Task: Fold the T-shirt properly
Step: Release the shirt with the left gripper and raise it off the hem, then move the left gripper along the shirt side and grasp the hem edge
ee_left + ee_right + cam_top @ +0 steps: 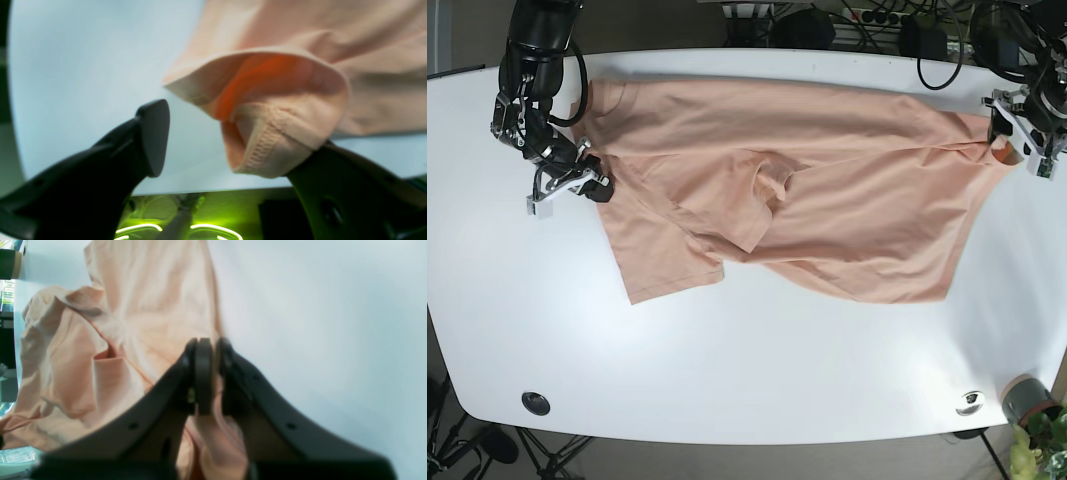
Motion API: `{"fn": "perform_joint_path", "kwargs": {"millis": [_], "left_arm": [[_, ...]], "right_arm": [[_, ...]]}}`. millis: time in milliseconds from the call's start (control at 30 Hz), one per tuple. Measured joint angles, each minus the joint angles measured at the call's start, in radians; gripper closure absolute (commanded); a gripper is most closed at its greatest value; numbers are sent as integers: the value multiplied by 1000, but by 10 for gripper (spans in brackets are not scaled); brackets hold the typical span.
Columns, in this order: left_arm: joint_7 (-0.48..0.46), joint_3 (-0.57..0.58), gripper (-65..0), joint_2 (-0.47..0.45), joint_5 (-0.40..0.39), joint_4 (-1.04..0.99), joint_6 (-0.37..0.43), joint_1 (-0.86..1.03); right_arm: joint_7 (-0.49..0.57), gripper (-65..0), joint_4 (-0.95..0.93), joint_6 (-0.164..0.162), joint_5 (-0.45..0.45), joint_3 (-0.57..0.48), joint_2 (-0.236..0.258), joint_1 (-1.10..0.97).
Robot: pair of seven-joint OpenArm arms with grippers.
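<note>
Shirt: the peach T-shirt [797, 190] lies spread across the far half of the white table [747, 360], stretched from left to right between the two arms, with a loose flap doubled over near its middle and a sleeve panel hanging toward the near left.

Right gripper: the right gripper [208, 350] is at the shirt's left edge in the base view, jaws pressed together on a pinch of cloth; the hold looks meant to pin that end so the fabric can be drawn taut.

Left gripper: the left gripper [233, 136] is at the shirt's far right corner, jaws spread wide; a hemmed fold of cloth drapes over one finger [333, 173] and the other finger [150, 140] stands clear of it (so it grips nothing, the hem merely rests there).

Why so placed: with one end pinched and the other only hooked, the shirt seems to be in the flattening stage, not yet folded.

Next need: my judgement is that the left jaws must close on that hem before any pull, or the cloth will slide off.

Risk: the bunched middle flap may stay creased.
</note>
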Motion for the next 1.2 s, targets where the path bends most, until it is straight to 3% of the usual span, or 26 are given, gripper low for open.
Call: {"fn": "perform_joint_path", "kwargs": {"millis": [67,167,267,400,533,600,967,1200], "left_arm": [[40,2,-379,-2,-26,2,-1,19],[102,1,-379,-34,2,-2,-2,26],[103,-11,-379,-72,52,-4,0,32],[101,-6,-378,-71,156,-3,0,66],[111,-1,-378,-48,362,-3,-1,55],[110,19,-379,-52,396,-2,-1,51],[194,112,-379,-109,130,-106,0,70],[193,65,-379,-106,77,-109,1,38]], "right_arm": [[0,-30,0,-1,0,0,0,-3],[0,-30,0,0,1,0,0,-5],[0,-30,0,0,3,0,0,-5],[0,-30,0,0,3,0,0,-5],[-1,-30,0,0,3,0,0,-5],[0,-30,1,0,3,0,0,-5],[-1,-30,1,1,3,0,-3,-3],[0,-30,0,1,3,0,0,-2]]}}
